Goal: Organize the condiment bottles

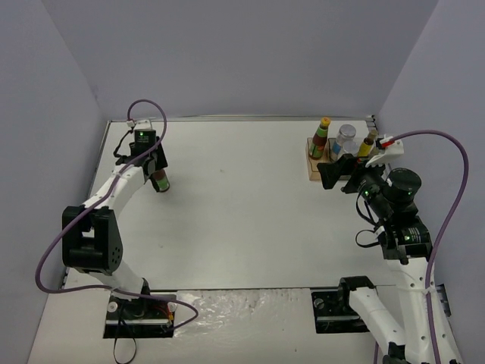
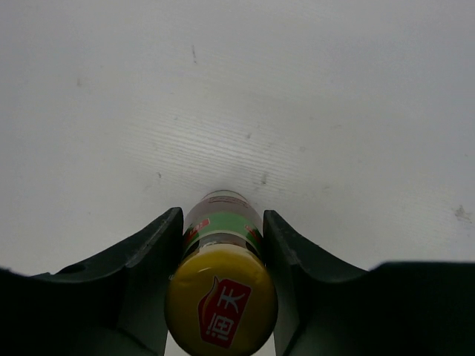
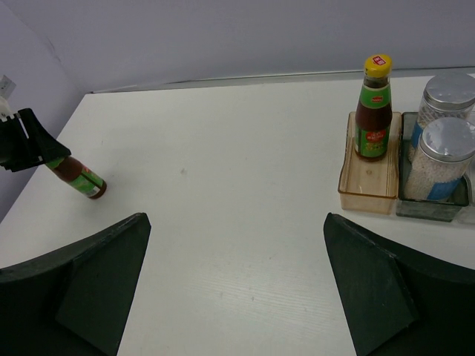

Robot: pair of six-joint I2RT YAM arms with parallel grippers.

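Top external view showed your left end effector (image 1: pixel 157 171) out at about 10 o'clock on the worktop (image 1: pixel 242 220), clamped on a dark bottle (image 1: pixel 161 183) with a red-green label. In the left wrist view both fingers (image 2: pixel 152 256) pressed the bottle's sides just below its yellow cap. The label showed between them, with bare worktop beyond. In the right wrist view that bottle leaned, its top toward 10 o'clock and its base low near the surface. You could not tell whether the base touched.

Your right end effector (image 3: pixel 236 219) hung over bare worktop with its fingers wide apart. In the top view it was near the tray (image 1: pixel 312 168), on the tray's 5 o'clock side. The tray sat at about 2 o'clock on the worktop, close to the far right corner.

A second bottle (image 3: pixel 373 111), with the same yellow cap and red-green label, stood upright at the far end of the orange compartment (image 3: pixel 367 194). At 3 o'clock of it, two silver-topped cylinders (image 3: pixel 438 159) stood upright, one behind the other, in the grey compartment (image 3: pixel 434 211). In the top view a small yellow-labelled bottle (image 1: pixel 367 145) showed at the tray's right side, partly hidden by your right arm. You could not tell which compartment held it.

The clamped bottle and the tray were well apart, at opposite sides of the worktop.
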